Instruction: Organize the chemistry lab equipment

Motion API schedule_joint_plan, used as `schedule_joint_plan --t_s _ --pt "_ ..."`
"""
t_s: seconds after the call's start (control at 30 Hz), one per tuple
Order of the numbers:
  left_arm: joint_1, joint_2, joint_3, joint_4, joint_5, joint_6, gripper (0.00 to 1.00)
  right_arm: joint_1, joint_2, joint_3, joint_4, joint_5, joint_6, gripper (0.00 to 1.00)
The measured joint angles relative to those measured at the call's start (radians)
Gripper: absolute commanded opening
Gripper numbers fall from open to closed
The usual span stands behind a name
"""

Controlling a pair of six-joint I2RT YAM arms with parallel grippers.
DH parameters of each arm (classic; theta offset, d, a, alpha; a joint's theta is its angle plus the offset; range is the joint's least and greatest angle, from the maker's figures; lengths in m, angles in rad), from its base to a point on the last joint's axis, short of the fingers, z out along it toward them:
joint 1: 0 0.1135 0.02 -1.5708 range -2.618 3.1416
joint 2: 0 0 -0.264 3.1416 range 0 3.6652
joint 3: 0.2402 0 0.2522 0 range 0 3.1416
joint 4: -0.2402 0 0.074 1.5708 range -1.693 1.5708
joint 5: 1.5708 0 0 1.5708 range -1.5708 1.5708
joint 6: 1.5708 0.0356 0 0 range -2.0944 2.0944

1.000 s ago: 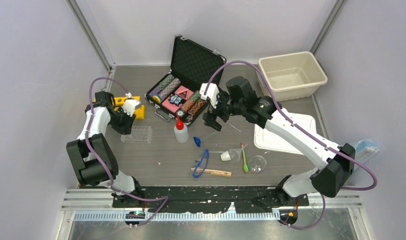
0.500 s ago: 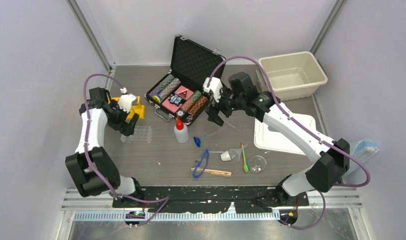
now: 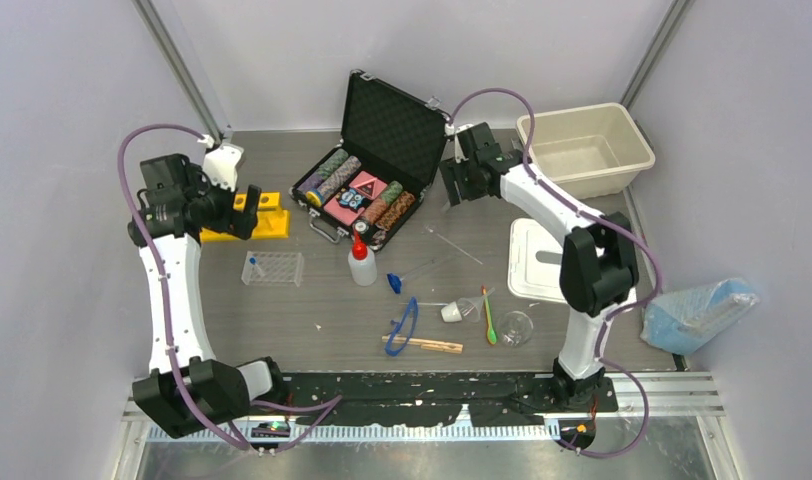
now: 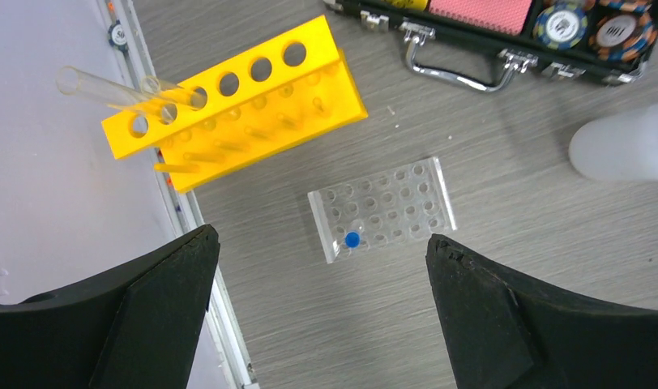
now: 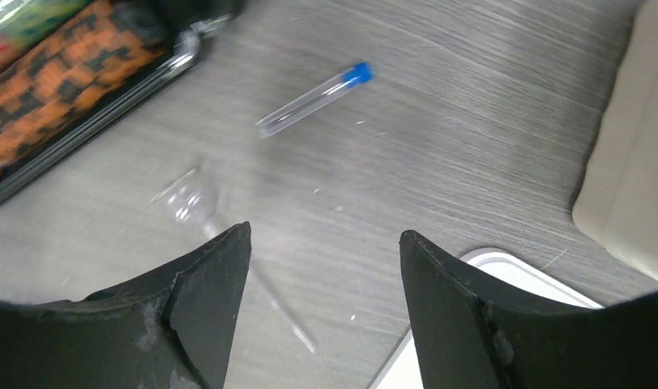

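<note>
Currently, left gripper [image 4: 318, 263] apart, empty, over clear rack [image 4: 390, 203], one blue cap [image 4: 352, 239] in it, yellow rack [image 4: 237, 105] near, right gripper [image 5: 324, 243] apart, empty, over capped tube [image 5: 314, 99] lying on worktop [image 5: 455, 130].

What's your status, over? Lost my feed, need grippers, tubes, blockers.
Left gripper open, empty, above clear tube rack, one blue cap seated. Right gripper open, empty, near loose blue-capped tube on table. Black case beside it; nothing between.
</note>
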State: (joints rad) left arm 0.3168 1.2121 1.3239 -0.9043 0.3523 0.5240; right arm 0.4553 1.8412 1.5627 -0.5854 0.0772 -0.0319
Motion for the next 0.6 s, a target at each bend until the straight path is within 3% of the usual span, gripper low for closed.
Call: schedule_joint_plan --t_s 0.17,0.6 --pt "-0.002 -0.024 0.000 0.014 0.011 -0.028 1.00 -0.021 0.137 0.074 0.007 0.110 0.129 0.70" --pt "-0.003 0.004 0.018 0.014 -0.013 -0.052 1.00 -0.012 0.301 0.119 0.137 0.159 0.303 0.65"
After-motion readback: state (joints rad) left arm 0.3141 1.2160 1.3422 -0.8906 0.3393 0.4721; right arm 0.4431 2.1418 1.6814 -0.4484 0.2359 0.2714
